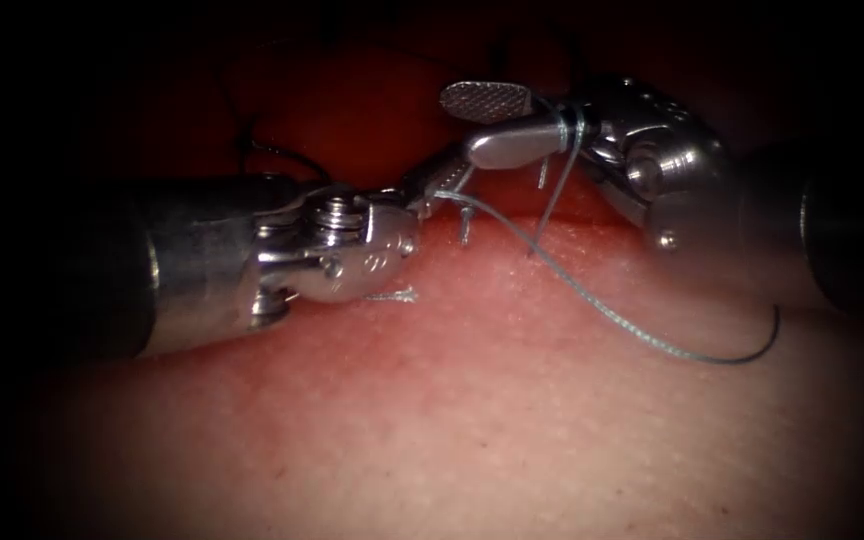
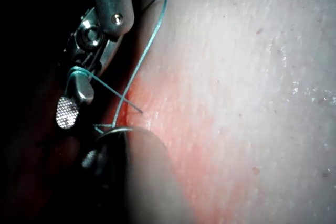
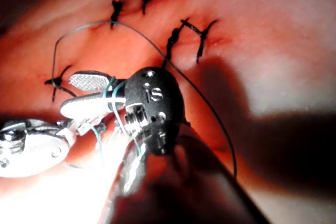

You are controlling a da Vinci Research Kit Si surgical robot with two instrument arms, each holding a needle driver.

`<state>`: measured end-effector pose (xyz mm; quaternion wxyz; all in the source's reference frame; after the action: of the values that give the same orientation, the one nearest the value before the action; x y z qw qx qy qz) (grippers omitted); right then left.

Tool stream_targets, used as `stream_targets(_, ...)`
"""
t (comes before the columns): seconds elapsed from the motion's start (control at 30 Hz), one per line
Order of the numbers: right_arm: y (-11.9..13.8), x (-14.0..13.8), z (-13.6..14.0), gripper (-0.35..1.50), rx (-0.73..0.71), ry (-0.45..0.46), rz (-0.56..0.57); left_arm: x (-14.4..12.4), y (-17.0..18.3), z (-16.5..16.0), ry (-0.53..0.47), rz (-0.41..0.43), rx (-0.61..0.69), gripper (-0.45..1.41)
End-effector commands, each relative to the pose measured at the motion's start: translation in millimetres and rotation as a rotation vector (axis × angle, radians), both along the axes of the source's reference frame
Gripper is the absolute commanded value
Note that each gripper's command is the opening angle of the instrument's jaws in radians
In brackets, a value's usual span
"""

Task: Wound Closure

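Gaping wide, the right tool point(image 1: 497, 120) at upper centre of the endoscope view shows its hatched upper jaw lifted clear of the smooth lower one, and the thread point(image 1: 592, 300) is wound around the base of the jaws rather than pinched between them. The left tool point(image 1: 442, 185) reaches in from the frame's left with its tip just below and left of those open jaws; it appears closed on the thread there, though the tip is small and partly hidden. Of the two, the left tool lies nearer the thread's exit from the tissue point(image 1: 472, 420). From there the thread, pale blue-grey and slack, runs lower right across the tissue and curls up in a dark tail at the right. No needle can be made out. Dark tied stitches point(image 3: 185, 38) cross the cut point(image 3: 210, 40) in the right wrist view
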<state>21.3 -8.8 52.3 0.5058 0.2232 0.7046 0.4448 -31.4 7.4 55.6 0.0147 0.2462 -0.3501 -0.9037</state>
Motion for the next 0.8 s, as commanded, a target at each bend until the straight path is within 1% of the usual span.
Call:
stream_targets(0.03,0.2,0.6,0.3,0.41,0.005,-0.065,0.019,-0.6,0.1,-0.1,-0.002,-0.016,-0.013,-0.45)
stream_targets(0.07,0.1,0.5,0.3,0.41,0.015,-0.102,0.029,-0.7,-0.2,-0.3,0.001,-0.024,-0.016,-0.45)
stream_targets(0.1,0.1,0.5,0.3,0.41,0.015,-0.102,0.029,-0.7,-0.2,-0.3,0.001,-0.024,-0.016,-0.45)
stream_targets(0.13,0.0,0.5,0.2,0.41,0.020,-0.132,0.033,-0.8,-0.3,-0.5,0.003,-0.029,-0.018,-0.45)
stream_targets(0.17,-0.2,0.2,0.1,0.41,0.031,-0.199,0.042,-1.0,-0.8,-1.0,0.008,-0.038,-0.021,-0.45)
stream_targets(0.2,-0.2,0.2,0.1,0.41,0.031,-0.199,0.042,-1.0,-0.8,-1.0,0.008,-0.038,-0.021,-0.45)
stream_targets(0.23,-0.4,0.0,0.1,0.41,0.036,-0.229,0.046,-1.2,-1.0,-1.2,0.009,-0.045,-0.024,-0.45)
stream_targets(0.27,-0.9,-0.4,0.0,0.41,0.051,-0.301,0.042,-1.5,-1.3,-1.7,0.015,-0.054,-0.025,-0.45)
stream_targets(0.3,-0.9,-0.4,0.0,0.41,0.051,-0.301,0.042,-1.5,-1.3,-1.7,0.015,-0.054,-0.025,-0.45)
stream_targets(0.33,-1.2,-0.6,-0.1,0.32,0.057,-0.328,0.042,-1.7,-1.5,-1.9,0.016,-0.054,-0.025,-0.45)
stream_targets(0.37,-1.8,-0.9,-0.2,0.26,0.068,-0.381,0.043,-2.1,-1.8,-2.3,0.009,-0.048,-0.028,-0.45)
stream_targets(0.4,-1.8,-0.9,-0.2,0.26,0.068,-0.381,0.043,-2.1,-1.8,-2.3,0.009,-0.048,-0.028,-0.45)
stream_targets(0.43,-2.4,-1.1,-0.4,0.22,0.080,-0.431,0.050,-2.7,-2.1,-2.6,0.007,-0.047,-0.030,-0.45)
stream_targets(0.47,-2.7,-1.1,-0.5,0.20,0.085,-0.451,0.056,-2.9,-2.2,-2.7,0.008,-0.048,-0.031,-0.45)
stream_targets(0.5,-2.7,-1.1,-0.5,0.20,0.085,-0.451,0.056,-2.9,-2.2,-2.7,0.008,-0.048,-0.031,-0.45)
stream_targets(0.53,-3.3,-1.3,-0.7,0.20,0.099,-0.502,0.066,-3.3,-2.5,-2.8,0.009,-0.049,-0.033,-0.45)
stream_targets(0.63,-4.2,-1.6,-0.9,0.22,0.127,-0.574,0.076,-3.7,-3.0,-2.6,0.012,-0.048,-0.040,-0.45)
stream_targets(0.67,-4.8,-1.9,-0.8,0.22,0.153,-0.608,0.106,-3.9,-3.3,-2.3,0.012,-0.050,-0.046,-0.45)
stream_targets(0.7,-4.8,-1.9,-0.8,0.22,0.153,-0.608,0.106,-3.9,-3.3,-2.3,0.012,-0.050,-0.046,-0.45)
stream_targets(0.8,-5.5,-2.6,-0.1,0.27,0.220,-0.625,0.145,-4.3,-3.4,-1.5,0.018,-0.042,-0.045,-0.45)
